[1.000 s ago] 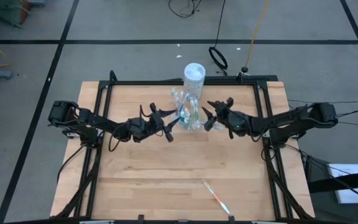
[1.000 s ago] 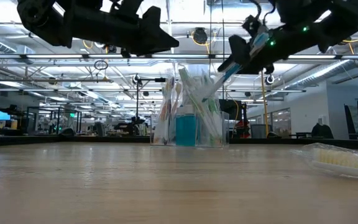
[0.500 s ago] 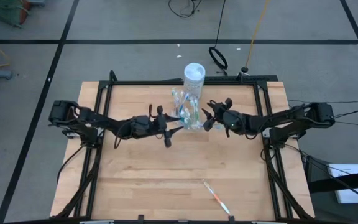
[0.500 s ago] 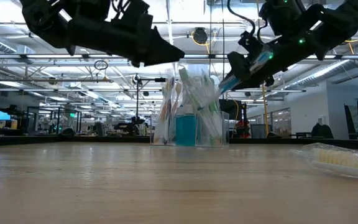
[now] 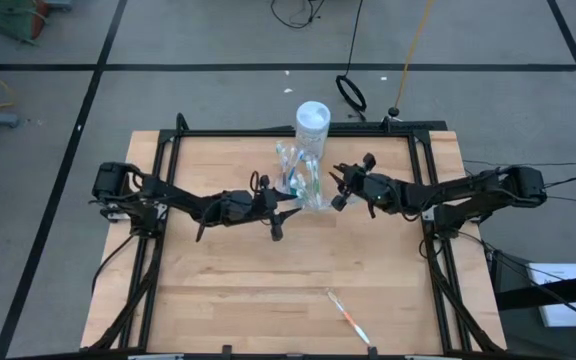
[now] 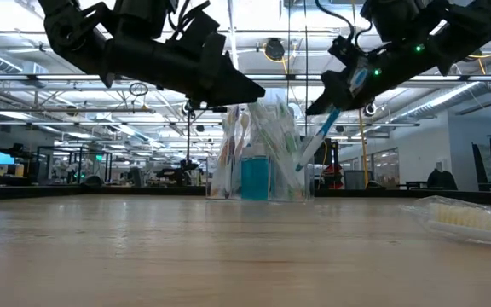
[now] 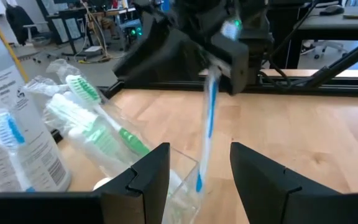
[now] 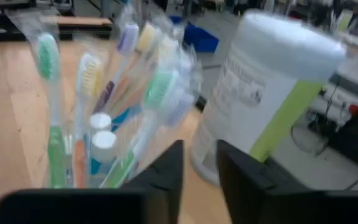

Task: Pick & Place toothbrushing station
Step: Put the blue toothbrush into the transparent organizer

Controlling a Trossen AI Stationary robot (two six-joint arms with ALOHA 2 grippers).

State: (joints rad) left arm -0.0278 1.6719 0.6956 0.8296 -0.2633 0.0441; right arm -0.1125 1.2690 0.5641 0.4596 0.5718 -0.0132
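Since the earlier frame, left gripper [image 5: 286, 206], fingers spread, advances beside the clear plastic cup-like toothbrush holder [image 5: 306, 187] mid-table; right gripper [image 5: 341, 190] apparently pinches a blue toothbrush [image 6: 318, 143]; light, slippery, grip its rim.

Pale wood tabletop [image 5: 238, 280], matt, fine grain running along its boards, a dull sheen only at table height. Black metal frame [image 5: 268, 133] edges it. The toothbrushing station [image 6: 261, 175] near the far edge is clear glossy plastic, catching highlights. The toothbrushes [image 8: 50, 93] inside sit in crinkly transparent wrap. Behind it, the container [image 8: 263, 93] is smooth white plastic with a printed paper-like label. Both arms are matt dark plastic or metal.
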